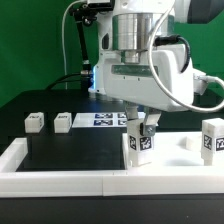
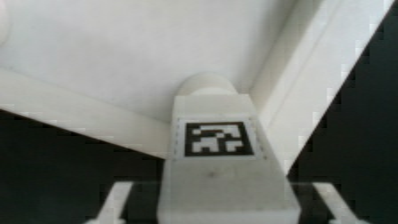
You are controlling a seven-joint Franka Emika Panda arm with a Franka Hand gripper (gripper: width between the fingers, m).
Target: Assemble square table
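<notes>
Arm upright over the work, wrist pointing straight down. The gripper [image 1: 141,127] is closed partway on a tagged leg [image 1: 140,144], held upright with its lower end at an inside corner of the tabletop [image 1: 182,150] directly beneath. A second leg [image 1: 212,140] stands to the gripper's side, on the exterior view's right.

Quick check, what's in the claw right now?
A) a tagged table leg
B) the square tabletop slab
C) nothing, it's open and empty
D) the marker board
A: the claw is closed on a tagged table leg. The wrist view shows the leg between the fingers, with its end at a corner of the tabletop slab.
</notes>
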